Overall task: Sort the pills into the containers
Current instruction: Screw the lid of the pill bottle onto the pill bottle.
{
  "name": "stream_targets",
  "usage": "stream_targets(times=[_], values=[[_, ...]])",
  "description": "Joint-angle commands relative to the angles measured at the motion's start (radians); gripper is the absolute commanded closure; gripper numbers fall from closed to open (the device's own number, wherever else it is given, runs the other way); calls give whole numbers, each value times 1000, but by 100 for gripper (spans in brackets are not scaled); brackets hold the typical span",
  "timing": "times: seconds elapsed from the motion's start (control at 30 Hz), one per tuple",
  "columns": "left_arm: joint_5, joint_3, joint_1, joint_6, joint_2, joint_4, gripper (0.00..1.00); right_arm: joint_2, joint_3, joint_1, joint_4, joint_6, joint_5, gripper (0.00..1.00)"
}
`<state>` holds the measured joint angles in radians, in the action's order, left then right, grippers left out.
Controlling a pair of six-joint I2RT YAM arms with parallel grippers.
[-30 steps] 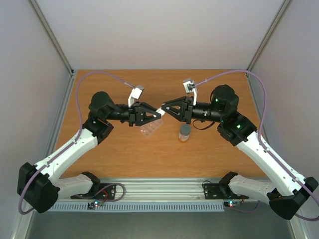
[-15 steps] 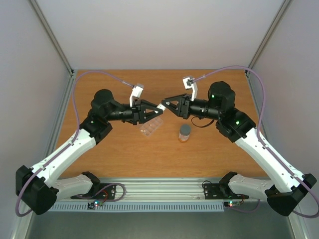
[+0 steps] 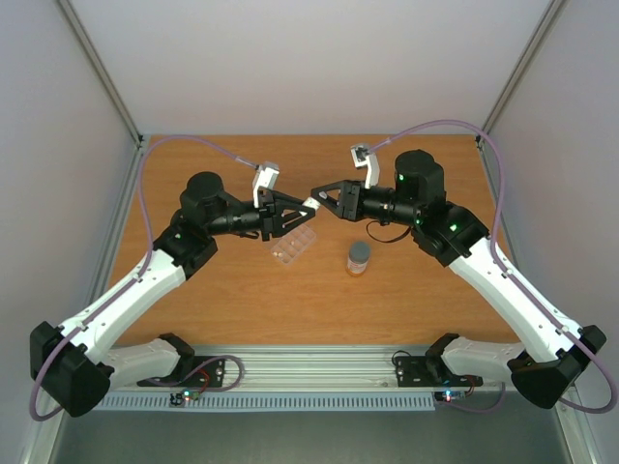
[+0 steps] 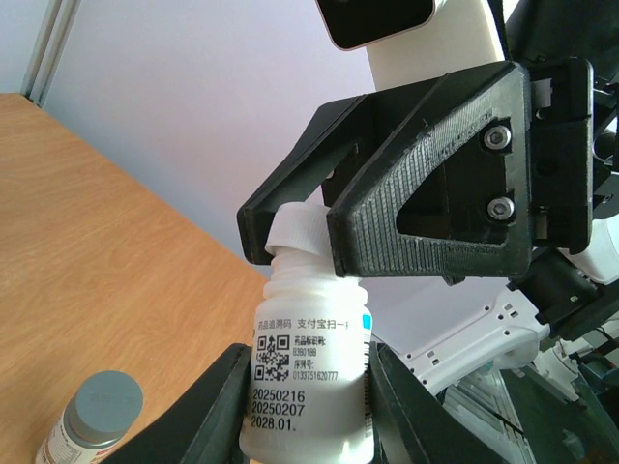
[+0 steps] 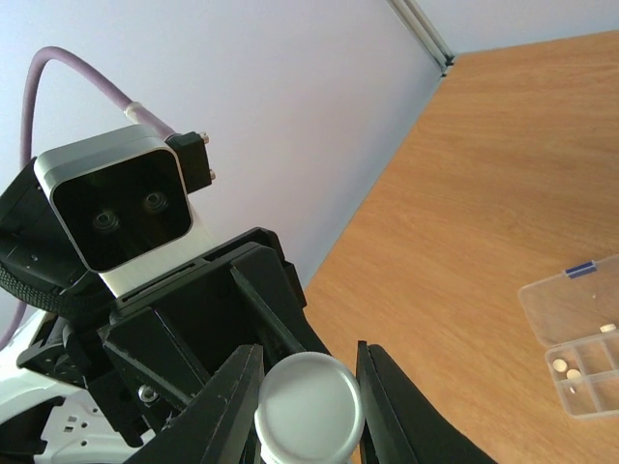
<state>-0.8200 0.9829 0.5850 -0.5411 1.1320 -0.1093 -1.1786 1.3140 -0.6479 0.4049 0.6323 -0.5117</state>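
Note:
A white pill bottle (image 4: 308,382) hangs in the air between both arms, above the table's middle. My left gripper (image 4: 308,396) is shut on its labelled body. My right gripper (image 5: 309,401) is shut on its white cap (image 5: 309,411), and its black fingers (image 4: 426,193) cover part of the cap in the left wrist view. From above, the bottle (image 3: 311,203) shows as a white spot where the two grippers meet. The clear pill box (image 3: 293,246) lies open on the table below. A few pale pills (image 5: 567,369) sit in its cells.
A small bottle with a grey cap (image 3: 359,257) stands upright on the wooden table (image 3: 242,300), right of the pill box. Grey walls close the table in at the back and at both sides.
Both grippers have moved away from the arm bases together, the bottle held between them. The right wrist has shifted left.

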Motion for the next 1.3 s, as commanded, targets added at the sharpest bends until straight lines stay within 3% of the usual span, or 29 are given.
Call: stream_targets(times=[0.0, 0.53, 1.27], values=[[2, 56, 28, 28, -1, -172, 100, -38, -8, -51, 101, 29, -72, 84], [-14, 15, 27, -22, -27, -222, 100, -12, -12, -51, 87, 27, -47, 68], [1, -20, 8, -25, -67, -189, 100, 63, -14, -49, 143, 4, 2, 57]])
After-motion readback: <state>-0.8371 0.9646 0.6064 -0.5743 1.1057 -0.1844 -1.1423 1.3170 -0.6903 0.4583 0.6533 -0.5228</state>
